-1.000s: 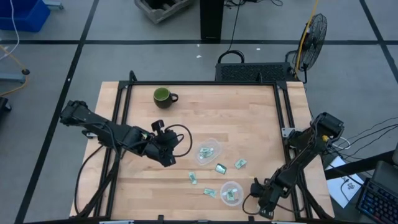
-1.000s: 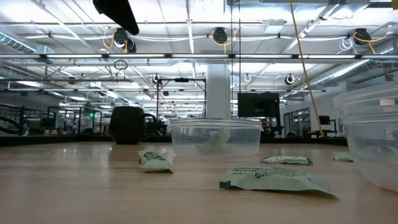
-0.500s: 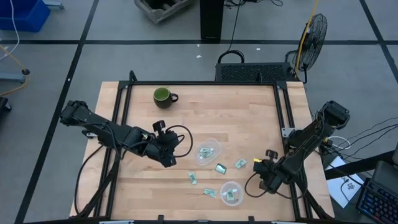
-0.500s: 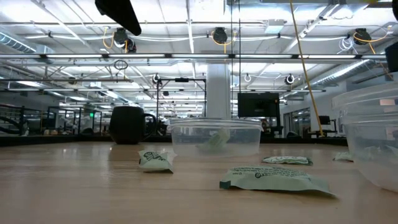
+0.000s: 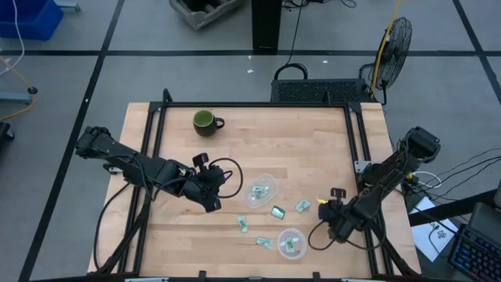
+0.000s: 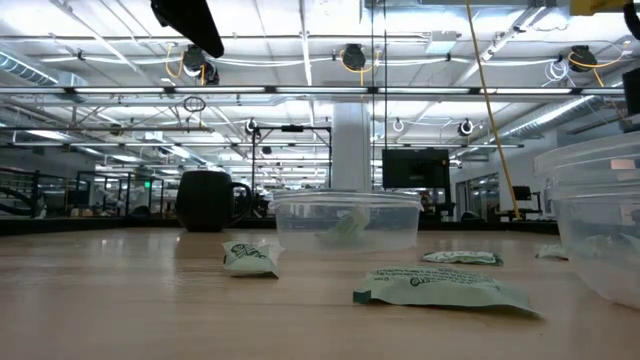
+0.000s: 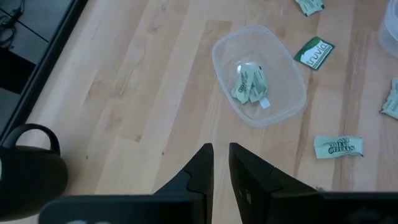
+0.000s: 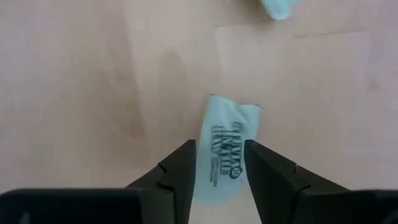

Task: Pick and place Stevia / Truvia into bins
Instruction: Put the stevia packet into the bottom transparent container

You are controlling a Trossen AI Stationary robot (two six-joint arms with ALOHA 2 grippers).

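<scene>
Several green-and-white Stevia packets lie flat on the wooden table: one, one, one and one. Two clear bins stand among them, one and one, each with packets inside. My right gripper is open and points down over a packet; its fingers stand on either side of that packet, which lies flat on the wood. My left gripper hovers shut above the table, left of the bin.
A dark green mug stands near the table's far left corner, away from both arms. A black frame rail runs along the table's right side, next to the right arm. In the low view a packet lies close in front.
My right gripper has swung from the table's near edge toward the far side, and now hangs over the packet right of the bins. It moved most in the first half second and has barely shifted since.
</scene>
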